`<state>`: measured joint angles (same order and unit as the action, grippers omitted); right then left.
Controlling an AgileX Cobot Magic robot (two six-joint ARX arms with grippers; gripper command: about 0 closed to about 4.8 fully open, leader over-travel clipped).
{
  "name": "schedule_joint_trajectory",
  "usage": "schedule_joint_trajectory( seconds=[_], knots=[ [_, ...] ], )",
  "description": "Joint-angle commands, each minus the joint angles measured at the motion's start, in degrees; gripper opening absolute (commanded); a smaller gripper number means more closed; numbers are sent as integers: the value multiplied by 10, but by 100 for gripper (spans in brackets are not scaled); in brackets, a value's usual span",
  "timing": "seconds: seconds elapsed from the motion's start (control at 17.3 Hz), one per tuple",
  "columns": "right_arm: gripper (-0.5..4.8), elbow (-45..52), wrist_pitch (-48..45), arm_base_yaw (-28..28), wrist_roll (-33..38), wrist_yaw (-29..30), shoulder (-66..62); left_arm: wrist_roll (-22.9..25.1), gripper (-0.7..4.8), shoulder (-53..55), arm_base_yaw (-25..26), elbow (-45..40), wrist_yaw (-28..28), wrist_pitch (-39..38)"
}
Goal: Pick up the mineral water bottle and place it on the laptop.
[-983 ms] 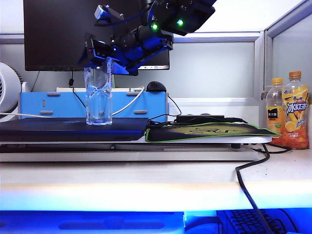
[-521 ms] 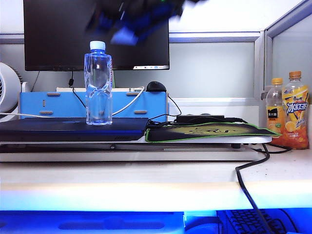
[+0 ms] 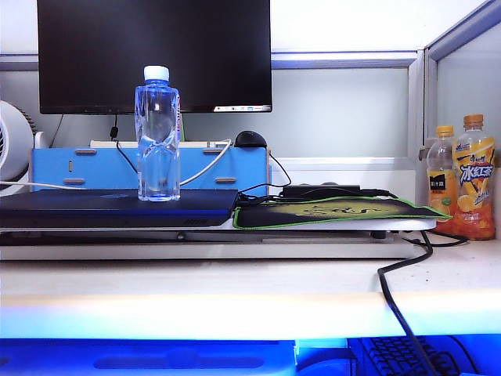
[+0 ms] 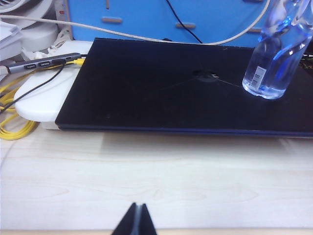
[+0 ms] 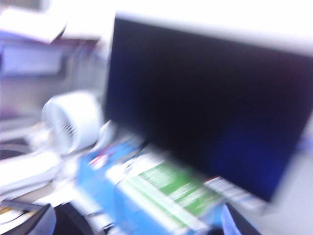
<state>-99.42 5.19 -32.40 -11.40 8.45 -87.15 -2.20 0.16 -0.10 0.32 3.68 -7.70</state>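
Bottle point(image 3: 157, 135) stood upright on the laptop point(image 3: 117, 207), free of both pincers: right pincer point(image 5: 137, 220) wide open, empty; left pincer point(image 4: 136, 220) shut, nearer.

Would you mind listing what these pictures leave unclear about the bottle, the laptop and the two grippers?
- Mineral water bottle: its cap and neck are cut off by the left wrist view's edge; label text too small.
- Laptop: seen edge-on in the exterior view; its left end runs off frame.
- Right gripper: only blurred finger edges show in the right wrist view.
- Left gripper: only its closed tips show; absent from the exterior view.
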Motion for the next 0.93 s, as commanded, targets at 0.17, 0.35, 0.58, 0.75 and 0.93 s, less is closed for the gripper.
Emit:
schedule_joint_trajectory(
  seconds=[0.17, 0.35, 0.58, 0.75, 0.93],
  knots=[
    [479, -3, 148, 0, -36, -56, 170, 0, -2, -1, 0, 1, 2, 5],
    [479, -3, 236, -1, -66, -96, 241, 0, -2, -1, 0, 1, 2, 5],
    [479, -3, 302, -1, -59, -140, 351, 0, -2, -1, 0, 1, 2, 5],
    [479, -3, 329, -1, -42, -164, 427, 0, -2, -1, 0, 1, 2, 5],
    [479, -1, 444, -1, -43, -180, 462, 0, -2, -1, 0, 1, 2, 5]
  ],
)
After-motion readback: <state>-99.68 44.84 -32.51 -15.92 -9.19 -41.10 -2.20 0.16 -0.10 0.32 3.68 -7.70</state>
